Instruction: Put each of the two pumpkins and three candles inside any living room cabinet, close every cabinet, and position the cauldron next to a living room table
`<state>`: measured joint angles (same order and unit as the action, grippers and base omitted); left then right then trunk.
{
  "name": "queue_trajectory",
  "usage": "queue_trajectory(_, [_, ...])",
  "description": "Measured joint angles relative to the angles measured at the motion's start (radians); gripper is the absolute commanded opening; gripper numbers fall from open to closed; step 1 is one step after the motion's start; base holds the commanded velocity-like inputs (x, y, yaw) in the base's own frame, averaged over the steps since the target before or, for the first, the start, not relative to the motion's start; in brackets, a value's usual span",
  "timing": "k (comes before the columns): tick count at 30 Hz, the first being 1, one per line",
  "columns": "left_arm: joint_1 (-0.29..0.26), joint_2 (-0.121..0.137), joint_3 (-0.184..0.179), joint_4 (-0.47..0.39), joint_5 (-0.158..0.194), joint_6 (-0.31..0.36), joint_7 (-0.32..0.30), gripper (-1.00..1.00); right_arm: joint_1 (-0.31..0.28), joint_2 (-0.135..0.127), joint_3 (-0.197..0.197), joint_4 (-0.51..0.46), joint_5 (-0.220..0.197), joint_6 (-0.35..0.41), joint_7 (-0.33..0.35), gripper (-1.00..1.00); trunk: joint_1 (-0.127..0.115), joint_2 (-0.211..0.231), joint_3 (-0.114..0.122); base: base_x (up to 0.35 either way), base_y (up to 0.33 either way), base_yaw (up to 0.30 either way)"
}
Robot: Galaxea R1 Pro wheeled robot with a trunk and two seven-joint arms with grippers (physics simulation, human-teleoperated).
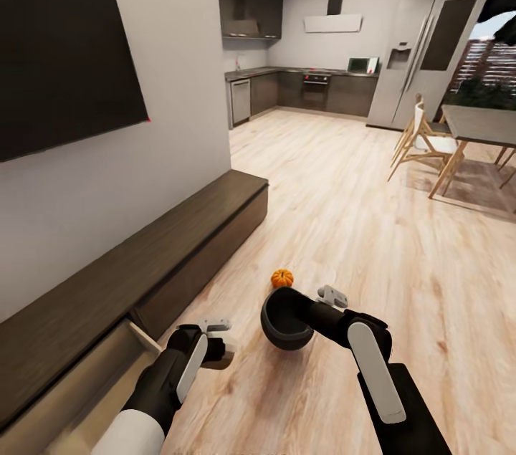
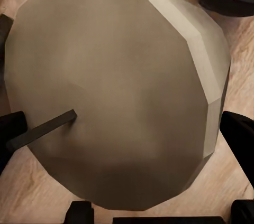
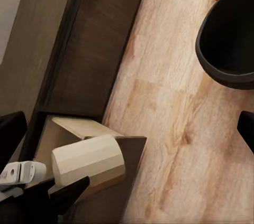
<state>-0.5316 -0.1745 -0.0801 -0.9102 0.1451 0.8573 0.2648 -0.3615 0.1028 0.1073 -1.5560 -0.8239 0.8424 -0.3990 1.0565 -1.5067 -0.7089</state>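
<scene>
My left gripper (image 1: 215,342) clamps a pale faceted candle (image 2: 116,92) beside the long dark-brown cabinet's (image 1: 129,276) open drawer (image 3: 79,129). My right gripper's (image 1: 331,295) jaws, I can't tell. The round black cauldron (image 1: 283,326) looks empty; the orange ribbed pumpkin (image 1: 282,278) sits just beyond it.

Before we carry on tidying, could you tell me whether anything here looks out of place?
Yes: the small orange ribbed pumpkin and the round black cauldron sit on the wooden floor, and a drawer of the long dark-brown cabinet stands pulled open.
</scene>
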Motion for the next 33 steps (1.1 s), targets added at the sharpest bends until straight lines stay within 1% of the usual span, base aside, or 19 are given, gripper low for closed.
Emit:
queue_trajectory(3, [0.0, 0.0, -0.01, -0.002, 0.002, -0.008, -0.003, -1.0, 0.0, 0.0, 0.0, 0.0, 0.0, 0.0, 0.0, 1.0, 0.0, 0.0, 0.0, -0.008, -0.008, 0.241])
queue_trajectory(4, [0.0, 0.0, -0.022, -0.002, 0.003, -0.01, -0.004, -1.0, 0.0, 0.0, 0.0, 0.0, 0.0, 0.0, 0.0, 1.0, 0.0, 0.0, 0.0, 0.003, -0.007, 0.246])
queue_trajectory(5, [0.0, 0.0, -0.045, -0.001, 0.004, -0.01, -0.004, -1.0, 0.0, 0.0, 0.0, 0.0, 0.0, 0.0, 0.0, 1.0, 0.0, 0.0, 0.0, 0.032, -0.035, 0.251])
queue_trajectory(7, [0.0, 0.0, -0.079, -0.001, 0.001, -0.011, -0.003, -1.0, 0.0, 0.0, 0.0, 0.0, 0.0, 0.0, 0.0, 1.0, 0.0, 0.0, 0.0, 0.098, -0.122, 0.26])
queue_trajectory(9, [0.0, 0.0, -0.09, -0.001, 0.0, -0.01, -0.002, -1.0, 0.0, 0.0, 0.0, 0.0, 0.0, 0.0, 0.0, 1.0, 0.0, 0.0, 0.0, 0.14, -0.201, 0.268])
queue_trajectory(12, [0.0, 0.0, -0.097, 0.0, 0.002, -0.011, -0.002, -1.0, 0.0, 0.0, 0.0, 0.0, 0.0, 0.0, 0.0, 1.0, 0.0, 0.0, 0.0, 0.127, -0.182, 0.277])
queue_trajectory(17, [0.0, 0.0, -0.099, -0.001, 0.001, -0.009, -0.003, -1.0, 0.0, 0.0, 0.001, 0.0, 0.0, 0.001, 0.0, 1.0, 0.0, 0.0, 0.0, 0.015, -0.022, 0.279])
queue_trajectory(22, [0.0, 0.0, -0.1, -0.001, -0.001, -0.008, -0.002, -1.0, 0.0, 0.0, 0.002, 0.0, 0.0, 0.0, 0.0, 1.0, -0.019, 0.035, 0.016, 0.001, -0.002, 0.218])
queue_trajectory(33, [0.0, 0.0, -0.1, 0.0, 0.001, -0.005, -0.002, -1.0, 0.0, 0.006, 0.008, -0.001, 0.001, -0.002, 0.001, 1.0, -0.061, 0.112, 0.05, 0.0, 0.0, 0.002])
